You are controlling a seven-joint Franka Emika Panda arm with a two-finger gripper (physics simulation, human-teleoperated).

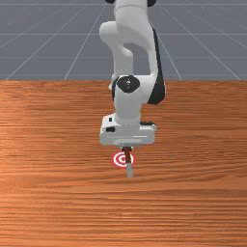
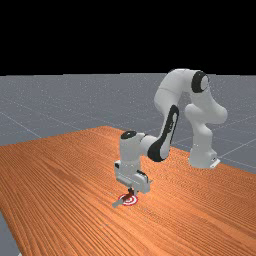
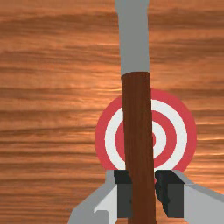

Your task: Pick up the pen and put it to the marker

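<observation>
While the tool (image 3: 144, 192) grips the pen (image 3: 137, 107) over the marker (image 3: 180, 131), inside the bench's (image 1: 193, 207) edges, placing looks due. Next: lower, then release.

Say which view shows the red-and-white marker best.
The wrist view: there the marker looks largest and its rings read clearly, though the pen crosses it. The front view shows it small, with the pen over its rings; the far view shows it small and flattened.
</observation>
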